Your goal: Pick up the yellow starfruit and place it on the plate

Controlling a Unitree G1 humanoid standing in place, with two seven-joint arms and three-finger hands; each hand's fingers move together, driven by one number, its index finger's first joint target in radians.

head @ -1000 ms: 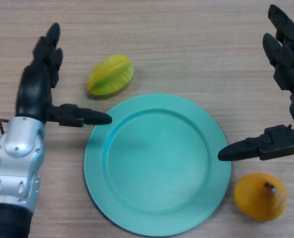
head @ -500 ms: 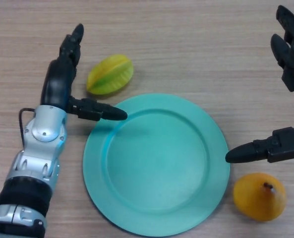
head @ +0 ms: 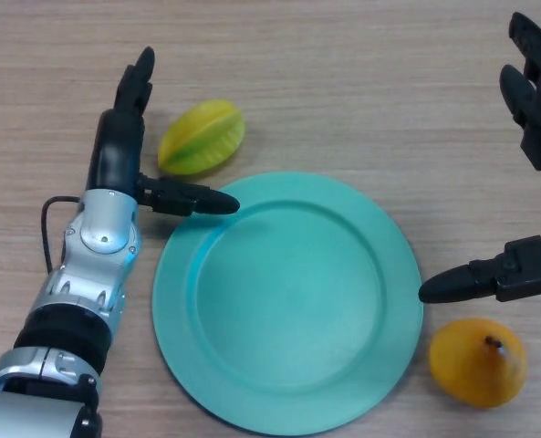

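The yellow-green starfruit (head: 202, 138) lies on the wooden table just beyond the upper left rim of the teal plate (head: 288, 301). My left hand (head: 124, 151) is open right beside the starfruit's left side, fingers pointing away from me and thumb stretched out below the fruit over the plate's rim. It holds nothing. My right hand (head: 536, 119) is open at the right edge, thumb pointing toward the plate's right rim.
An orange pear-shaped fruit (head: 478, 361) lies at the plate's lower right, under my right thumb. The rest is bare wooden table (head: 343, 82).
My left hand has moved right and forward, coming up beside the starfruit with its thumb now under it. My right hand has drifted slightly right.
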